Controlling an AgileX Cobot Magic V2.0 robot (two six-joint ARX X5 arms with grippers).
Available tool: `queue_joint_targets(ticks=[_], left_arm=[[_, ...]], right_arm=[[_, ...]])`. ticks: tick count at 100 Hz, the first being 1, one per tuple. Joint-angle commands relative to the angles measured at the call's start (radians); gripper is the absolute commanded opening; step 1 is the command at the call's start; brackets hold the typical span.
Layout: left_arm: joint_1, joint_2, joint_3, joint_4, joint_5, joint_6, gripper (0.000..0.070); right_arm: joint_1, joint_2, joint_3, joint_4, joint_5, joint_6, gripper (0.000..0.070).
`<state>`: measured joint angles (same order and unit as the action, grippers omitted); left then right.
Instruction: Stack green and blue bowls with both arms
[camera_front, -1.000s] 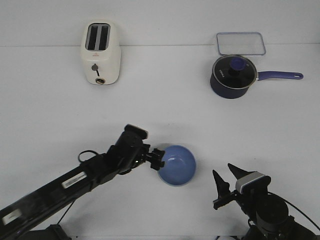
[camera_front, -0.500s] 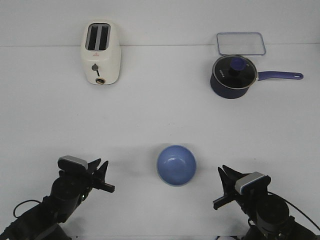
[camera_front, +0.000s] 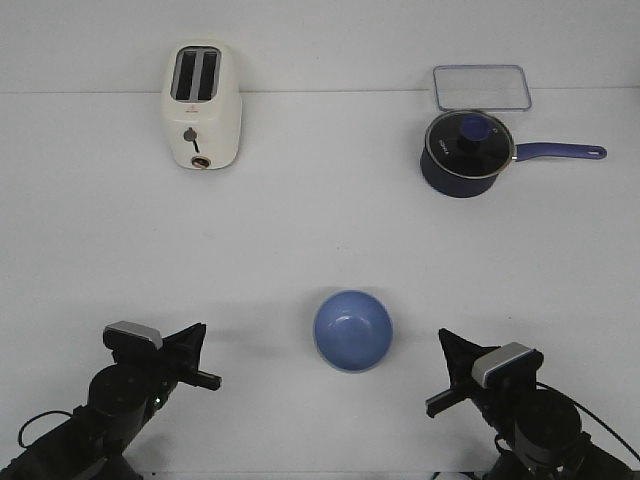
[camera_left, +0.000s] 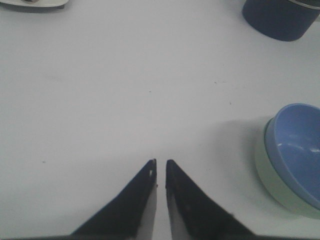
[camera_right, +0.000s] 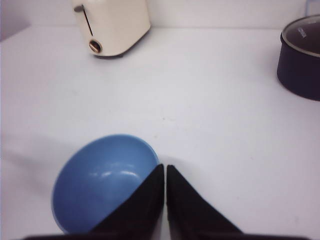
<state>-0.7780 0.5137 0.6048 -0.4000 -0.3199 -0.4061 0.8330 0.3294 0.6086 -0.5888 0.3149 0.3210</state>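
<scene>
At the bottom edge of the front view both arms sit low and apart from the bowls: the left end effector (camera_front: 197, 355) at the lower left and the right end effector (camera_front: 446, 372) at the lower right, each with its pale grey block facing up. Both wrist views show the pointed fingers drawn together to a thin slit at the tips, with nothing between them, so each end effector is narrow and empty. Just above them, in the lower centre of the front view, stands the blue bowl (camera_front: 352, 330), clear of both arms. From the front only blue shows, but the left wrist view settles it: the blue bowl (camera_left: 300, 150) sits nested inside the green bowl (camera_left: 280, 187), whose pale rim and wall show beneath and around it at the right edge of that frame. The stack looks upright and settled on the white worktop (camera_front: 320, 230). Judging by this, the stacking itself is done and nothing appears left but parking the arms. Farther back, untouched, are the cream toaster (camera_front: 201, 105) in the upper left, the dark navy saucepan (camera_front: 465, 153) with its glass lid in the upper right, and behind it a clear rectangular lid (camera_front: 481, 86).
</scene>
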Motion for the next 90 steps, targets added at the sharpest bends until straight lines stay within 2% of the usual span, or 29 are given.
queue_joint_targets(ticks=[1, 19, 25, 32, 41, 50, 56, 68, 90], left_arm=[[-0.008, -0.009, 0.017, 0.013, -0.005, 0.002, 0.0015], [-0.007, -0.041, 0.017, 0.012, -0.003, 0.006, 0.0015], [0.025, -0.069, 0.014, 0.01, -0.016, 0.137, 0.0015], [0.106, -0.108, -0.02, 0.053, 0.009, 0.241, 0.0015], [0.272, -0.19, -0.128, 0.173, 0.108, 0.34, 0.0015], [0.462, -0.288, -0.267, 0.286, 0.208, 0.404, 0.0015], [0.571, -0.351, -0.354, 0.336, 0.251, 0.416, 0.0015], [0.707, -0.446, -0.49, 0.415, 0.259, 0.391, 0.0015], [0.766, -0.511, -0.591, 0.435, 0.26, 0.388, 0.0015]], right_arm=[[0.01, 0.003, 0.005, 0.018, 0.0, 0.011, 0.0009], [0.01, 0.003, 0.005, 0.02, 0.0, 0.011, 0.0009], [0.01, 0.003, 0.005, 0.019, 0.0, 0.011, 0.0009], [0.01, 0.003, 0.005, 0.02, 0.0, 0.011, 0.0009], [0.01, 0.003, 0.005, 0.019, 0.0, 0.011, 0.0009], [0.01, 0.003, 0.005, 0.019, 0.0, 0.011, 0.0008], [0.01, 0.003, 0.005, 0.019, 0.0, 0.011, 0.0009], [0.01, 0.003, 0.005, 0.02, 0.0, 0.011, 0.0009], [0.01, 0.003, 0.005, 0.02, 0.0, 0.011, 0.0009]])
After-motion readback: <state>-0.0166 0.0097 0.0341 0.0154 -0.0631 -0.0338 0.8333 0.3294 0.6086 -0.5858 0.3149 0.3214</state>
